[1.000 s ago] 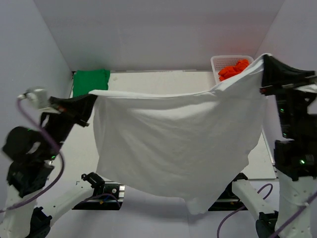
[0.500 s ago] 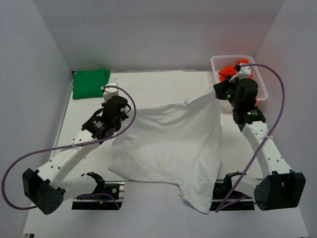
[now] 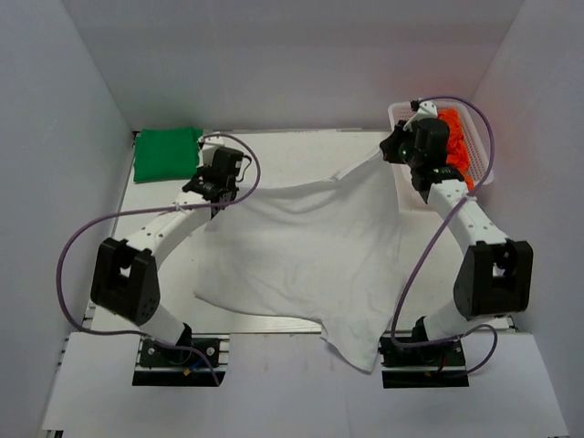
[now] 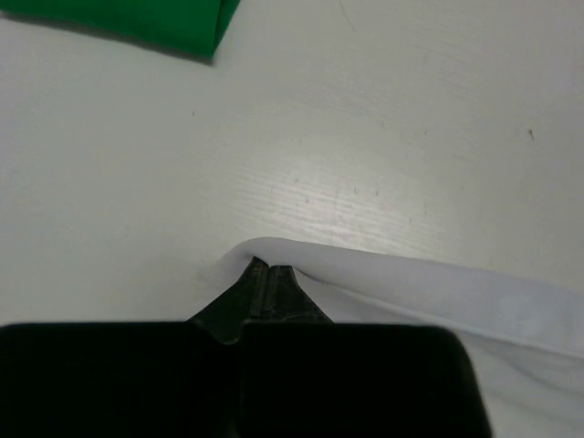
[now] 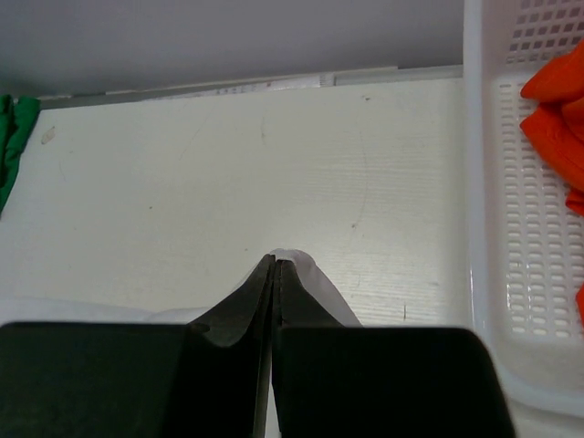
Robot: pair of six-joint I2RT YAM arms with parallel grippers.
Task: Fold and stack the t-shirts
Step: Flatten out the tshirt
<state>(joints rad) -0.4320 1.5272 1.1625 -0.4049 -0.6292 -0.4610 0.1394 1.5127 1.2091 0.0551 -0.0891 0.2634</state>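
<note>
The white t-shirt (image 3: 306, 251) is held spread over the middle of the table, its near end hanging over the front edge. My left gripper (image 3: 212, 187) is shut on its far left corner (image 4: 301, 260), low over the table. My right gripper (image 3: 388, 153) is shut on its far right corner (image 5: 306, 269), next to the basket. The far edge of the shirt runs between the two grippers. The green t-shirt (image 3: 167, 152) lies folded at the far left corner; it also shows in the left wrist view (image 4: 137, 20).
A white lattice basket (image 3: 474, 164) with orange cloth (image 3: 454, 146) stands at the far right, close beside my right gripper; it also shows in the right wrist view (image 5: 511, 237). White walls close in the back and both sides.
Both grippers have moved down and toward the far side with the white shirt. The shirt hung in the air a second ago and is now lower, its far edge still held above the table.
</note>
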